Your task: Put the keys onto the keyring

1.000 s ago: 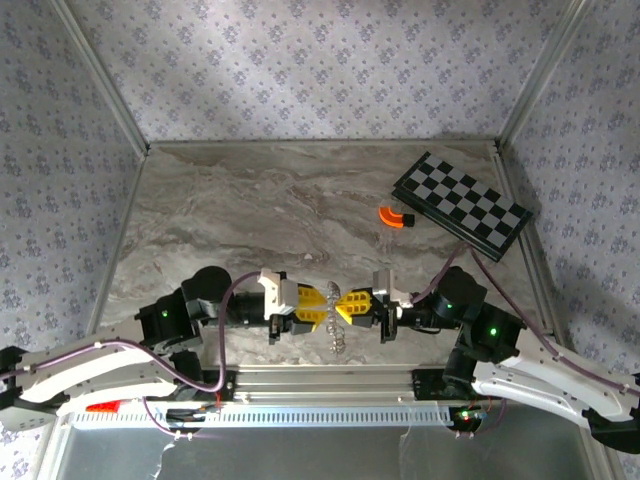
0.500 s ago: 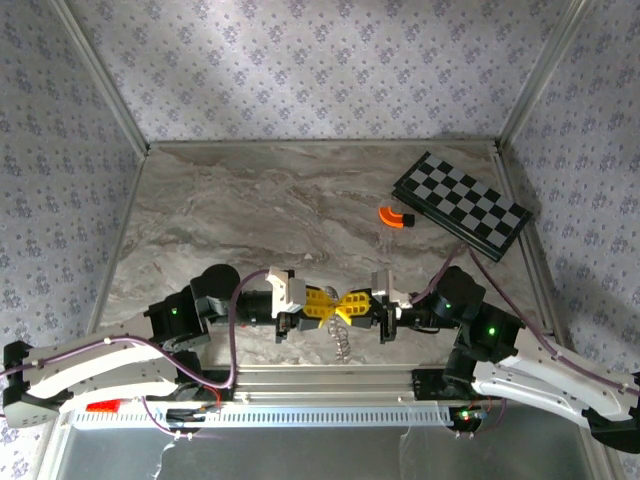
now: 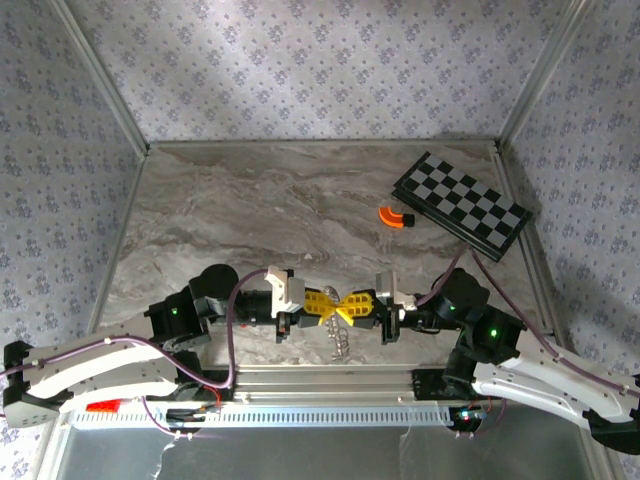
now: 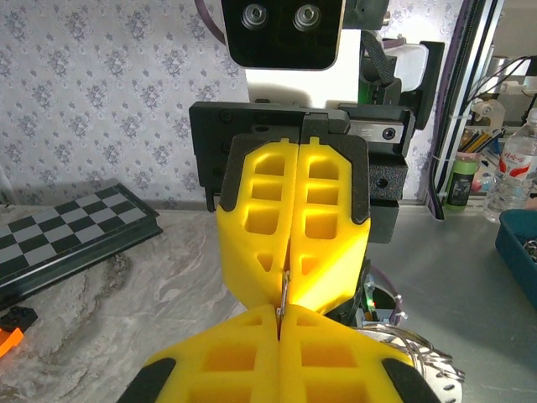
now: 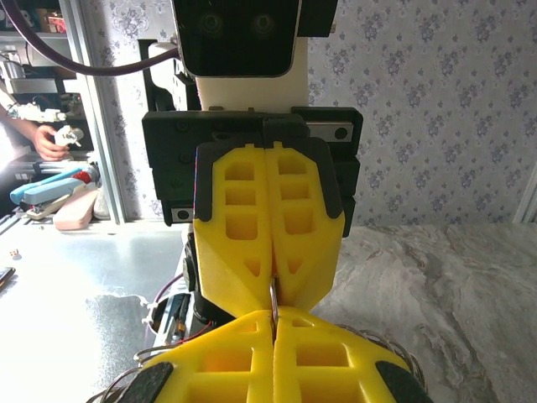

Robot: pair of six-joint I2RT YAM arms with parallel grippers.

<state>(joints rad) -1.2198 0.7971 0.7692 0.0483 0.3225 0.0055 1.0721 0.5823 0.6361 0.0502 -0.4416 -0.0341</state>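
Now, well nearer than the chequered board and to its left, the left gripper is finishing closing, pads pressing together, tip to tip with the right gripper, which is staying clamped. Both are pinching thin wire of the keyring, which is dangling just beneath, so a two-handed hold is forming. No legible writing is showing.
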